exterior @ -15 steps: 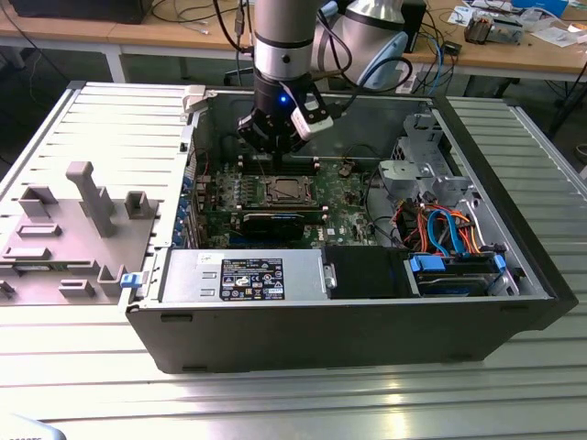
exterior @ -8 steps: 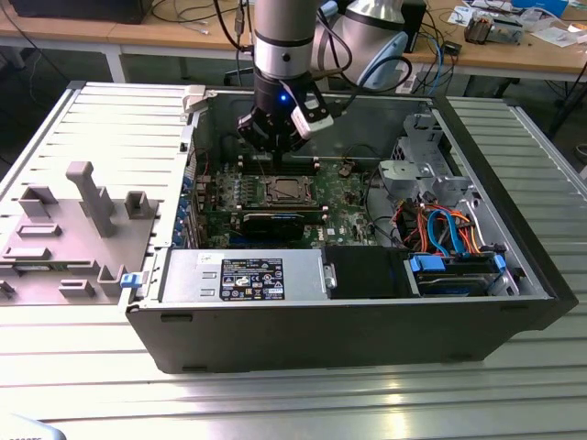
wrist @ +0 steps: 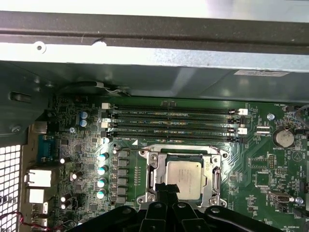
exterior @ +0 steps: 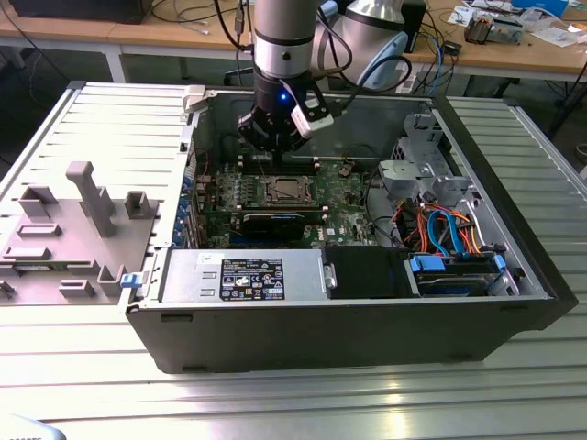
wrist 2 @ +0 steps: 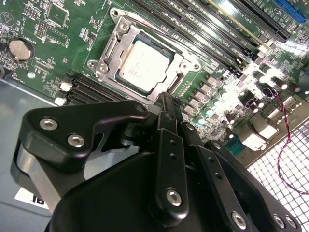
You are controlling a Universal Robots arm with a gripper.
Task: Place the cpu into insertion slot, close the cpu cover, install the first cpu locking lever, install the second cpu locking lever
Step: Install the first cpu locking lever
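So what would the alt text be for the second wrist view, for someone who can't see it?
A silvery cpu sits in the insertion slot on a green motherboard, framed by the cpu cover. The robot's black hand reaches toward the socket's edge, its fingers together.

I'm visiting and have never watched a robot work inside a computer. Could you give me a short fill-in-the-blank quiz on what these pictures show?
1. The cpu lies inside the insertion ____.
2. The cpu cover is down around the chip, so its state is ____.
3. The gripper hangs just above the ____ edge of the socket frame.
4. The memory slots beside the socket number ____.

Missing words: slot; closed; metal; four
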